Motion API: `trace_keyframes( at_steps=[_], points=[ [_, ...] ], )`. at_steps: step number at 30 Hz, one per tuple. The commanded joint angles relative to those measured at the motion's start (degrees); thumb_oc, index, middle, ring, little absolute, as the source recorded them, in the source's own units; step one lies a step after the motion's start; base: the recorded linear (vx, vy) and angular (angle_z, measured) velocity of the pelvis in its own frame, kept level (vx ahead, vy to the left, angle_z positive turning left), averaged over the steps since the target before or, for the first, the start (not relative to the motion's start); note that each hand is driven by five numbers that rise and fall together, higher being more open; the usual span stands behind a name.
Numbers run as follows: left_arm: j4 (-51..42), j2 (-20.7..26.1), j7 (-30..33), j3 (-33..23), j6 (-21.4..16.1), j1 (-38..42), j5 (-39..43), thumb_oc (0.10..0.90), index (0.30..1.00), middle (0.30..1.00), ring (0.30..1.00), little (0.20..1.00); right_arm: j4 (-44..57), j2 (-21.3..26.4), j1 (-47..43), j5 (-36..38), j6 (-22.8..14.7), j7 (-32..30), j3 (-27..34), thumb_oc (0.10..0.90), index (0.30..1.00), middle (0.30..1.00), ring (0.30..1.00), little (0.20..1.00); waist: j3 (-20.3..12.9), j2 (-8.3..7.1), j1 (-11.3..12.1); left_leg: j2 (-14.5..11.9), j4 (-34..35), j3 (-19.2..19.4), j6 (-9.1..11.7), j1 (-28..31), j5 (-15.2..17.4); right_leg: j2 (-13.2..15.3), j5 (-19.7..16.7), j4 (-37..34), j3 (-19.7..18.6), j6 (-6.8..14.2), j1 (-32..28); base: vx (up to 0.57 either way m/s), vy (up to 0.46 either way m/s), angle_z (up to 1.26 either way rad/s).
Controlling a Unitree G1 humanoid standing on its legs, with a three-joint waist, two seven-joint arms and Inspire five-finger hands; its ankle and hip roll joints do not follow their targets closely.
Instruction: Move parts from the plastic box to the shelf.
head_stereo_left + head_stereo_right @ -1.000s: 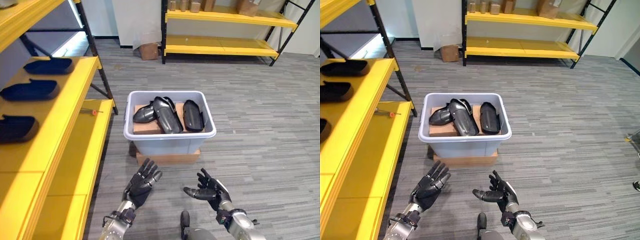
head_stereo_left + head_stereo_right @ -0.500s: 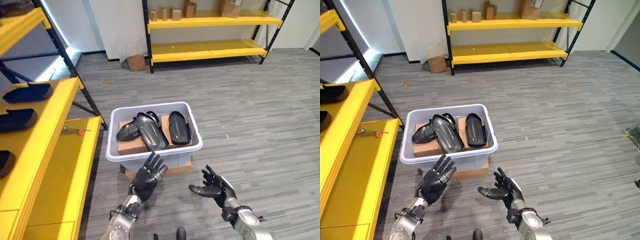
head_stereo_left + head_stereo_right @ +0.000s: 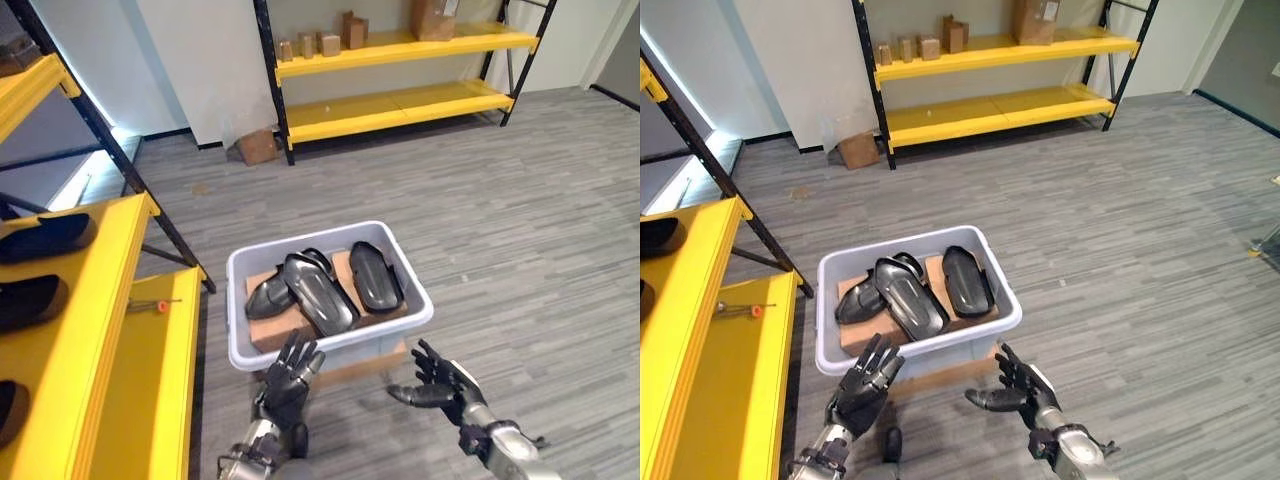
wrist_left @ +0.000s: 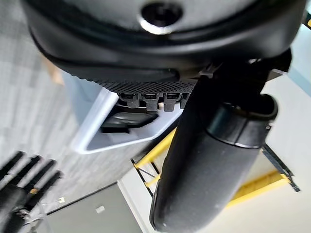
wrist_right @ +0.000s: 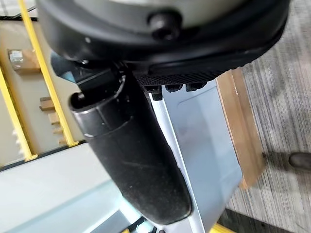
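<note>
The box [image 3: 331, 343] sits on a flat carton [image 3: 375, 362] on the floor, beside the yellow shelf [image 3: 100, 330]. Three dark parts [image 3: 318, 292] lie in it on cardboard — one near its left wall, a long one across the middle, one toward the right wall. The left hand [image 3: 287, 383] hangs just before the box's near wall, fingers spread and empty. The right hand [image 3: 445, 381] hovers off the near right corner — fingers loosely open, holding nothing. More dark parts [image 3: 45, 237] rest on the shelf's upper level, a screwdriver [image 3: 152, 304] on the lower board
</note>
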State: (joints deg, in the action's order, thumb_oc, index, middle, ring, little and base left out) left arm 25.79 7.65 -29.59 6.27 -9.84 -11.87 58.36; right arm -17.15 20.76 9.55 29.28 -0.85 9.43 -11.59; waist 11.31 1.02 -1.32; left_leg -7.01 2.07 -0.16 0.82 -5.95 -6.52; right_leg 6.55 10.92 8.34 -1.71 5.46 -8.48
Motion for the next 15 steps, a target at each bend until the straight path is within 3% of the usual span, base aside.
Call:
trace_keyframes(
  at_steps=[1,7,10,12,13,15],
  points=[
    [-8.03,2.17,-2.56,-1.72,-7.03,3.81,0.37,0.9,1.0,1.0,1.0,1.0,13.18,-1.44,-1.03,1.44,-11.47,-1.0,3.71,0.9,1.0,1.0,1.0,1.0,-3.77,-0.46,-0.44,-1.87,1.3,-1.11,3.45,-0.41,-6.34,-4.31,-6.29,0.08,6.57,-4.65,3.65,0.29,0.457,-0.25],
    [-8.3,4.15,1.94,-1.0,-5.63,4.19,0.22,0.9,1.0,1.0,1.0,1.0,17.73,-2.89,-0.23,0.56,-13.37,-0.94,5.16,0.9,1.0,1.0,1.0,1.0,-5.79,-1.52,0.15,2.5,-0.66,0.28,0.71,0.07,-2.51,-1.3,-4.28,2.93,8.64,-2.42,2.01,0.22,0.355,0.1],
    [-8.62,4.92,1.3,0.09,-4.29,4.71,-1.62,0.9,1.0,1.0,1.0,1.0,18.11,-3.14,-1.2,0.07,-13.87,-4.1,5.36,0.9,1.0,1.0,1.0,1.0,-6.17,-2.64,0.49,4.45,-1.06,1.95,-1.55,0.32,-0.92,0.28,-7.67,9.7,9.23,-0.21,4.53,0.14,0.227,0.26],
    [-10.65,5.59,0.95,1.14,-4.21,4.33,-3.49,0.9,1.0,1.0,1.0,1.0,18.35,-3.64,-2.05,0.48,-13.51,-5.31,5.17,0.9,1.0,1.0,1.0,1.0,-5.76,-2.86,0.67,5.16,-0.7,2.73,-3.0,1.46,0.0,0.42,-12.54,18.78,8.26,1.66,10.11,0.07,0.135,0.49],
    [-12.34,6.21,0.95,2.16,-4.18,4.11,-3.11,0.9,1.0,1.0,1.0,1.0,18.29,-3.55,-2.55,0.31,-13.46,-5.76,5.2,0.9,1.0,1.0,1.0,1.0,-5.37,-2.83,0.62,5.22,-0.03,2.79,-3.07,2.58,0.15,0.0,-12.51,17.77,8.12,1.31,11.73,0.06,0.009,0.03],
    [-13.69,7.1,-0.06,3.15,-5.04,4.65,-2.5,0.9,1.0,1.0,1.0,1.0,18.32,-2.78,-3.14,1.51,-13.61,-5.31,5.47,0.9,1.0,1.0,1.0,1.0,-5.0,-2.93,0.15,5.01,0.59,2.57,-2.04,3.31,0.12,-0.15,-11.54,5.08,8.03,-0.16,12.42,0.04,-0.097,-0.16]
  ],
)
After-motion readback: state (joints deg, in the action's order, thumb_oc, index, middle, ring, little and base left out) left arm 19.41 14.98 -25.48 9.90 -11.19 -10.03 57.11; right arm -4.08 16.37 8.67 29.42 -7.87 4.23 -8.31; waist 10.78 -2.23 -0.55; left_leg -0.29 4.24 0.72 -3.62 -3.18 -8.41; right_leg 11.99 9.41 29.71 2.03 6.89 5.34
